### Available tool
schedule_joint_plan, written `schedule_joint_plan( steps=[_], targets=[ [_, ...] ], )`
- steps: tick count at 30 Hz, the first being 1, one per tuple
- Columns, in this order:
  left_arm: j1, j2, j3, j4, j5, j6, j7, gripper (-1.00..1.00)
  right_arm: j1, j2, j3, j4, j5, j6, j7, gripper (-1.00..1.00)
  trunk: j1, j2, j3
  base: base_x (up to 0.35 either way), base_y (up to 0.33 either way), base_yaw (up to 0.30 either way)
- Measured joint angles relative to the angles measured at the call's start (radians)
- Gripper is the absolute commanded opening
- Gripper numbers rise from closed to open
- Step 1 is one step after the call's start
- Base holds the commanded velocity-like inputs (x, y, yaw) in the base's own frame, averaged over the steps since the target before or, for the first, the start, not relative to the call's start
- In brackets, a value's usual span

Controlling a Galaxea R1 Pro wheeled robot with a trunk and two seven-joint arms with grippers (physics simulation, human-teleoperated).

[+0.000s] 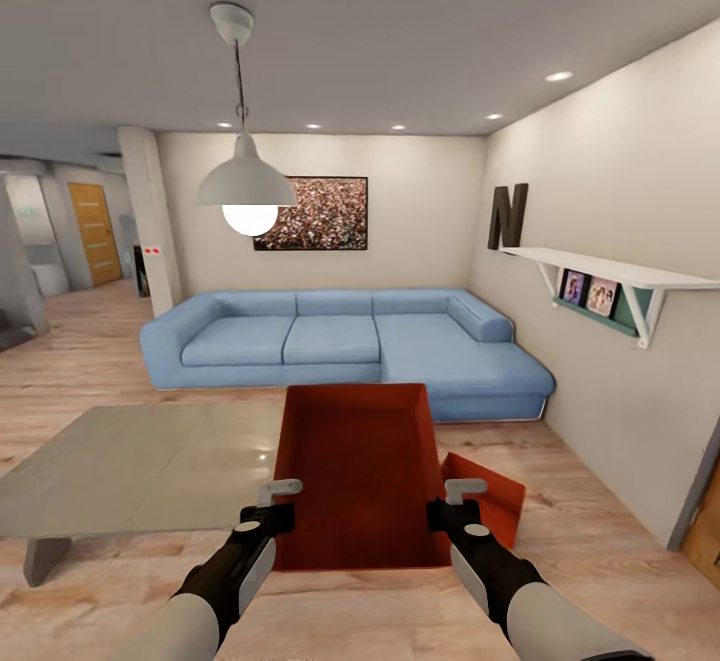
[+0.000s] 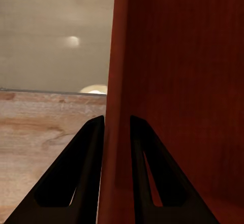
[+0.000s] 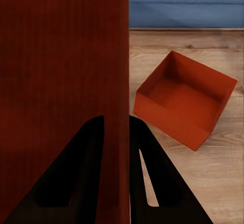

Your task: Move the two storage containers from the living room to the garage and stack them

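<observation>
Gripping one orange-red container (image 1: pixel 360 471) by both side walls, the robot held it up in front of its trunk, above the light wood plank floor (image 1: pixel 590 541) of the living rm. Left gripper (image 1: pixel 272 504) was clamped on the bin's left wall near the near corner; left wrist view showed its two dark fingers (image 2: pixel 76 178) straddling the thin wall (image 2: pixel 114 107), one inside, one outside, closed on it. Right gripper (image 1: pixel 458 504) did the same on the right wall; right wrist view showed the fingers (image 3: pixel 81 173) pinching that wall (image 3: pixel 122 82) w/ the bin's ribbed interior to one side. Held bin looked lidless, open side facing the head camera, its far edge reaching up toward the blue corner sofa (image 1: pixel 340 341) in the picture.

2nd container (image 1: pixel 490 501) sat on the wood floor just right of & below the held one, partly hidden behind it in head view; right wrist view showed it whole (image 3: pixel 185 99), upright, open top, turned at an angle to the planks, apart from the held bin, w/ the sofa base beyond it.

Grey low table (image 1: pixel 130 471) stood at the left, its edge close to the held bin's left wall. White pendant lamp (image 1: pixel 247 181) hung ahead, framed picture (image 1: pixel 322 213) on the back wall, white wall shelf (image 1: pixel 610 276) w/ photos at the right under a dark letter N (image 1: pixel 508 216). Orange-wood door (image 1: pixel 95 233) w/ narrow slits showed far left down a passage.
</observation>
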Motion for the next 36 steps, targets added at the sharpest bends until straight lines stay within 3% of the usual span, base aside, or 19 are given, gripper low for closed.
schedule_joint_plan(
  steps=[36],
  targets=[
    [0.0, 0.0, 0.0, -0.002, -0.001, 0.003, 0.0, -1.0, 0.0, 0.0, -0.001, 0.0, 0.001, 0.002, 0.0, -1.0, 0.0, 0.0, 0.0, 0.0, 0.0, 0.276]
  ],
)
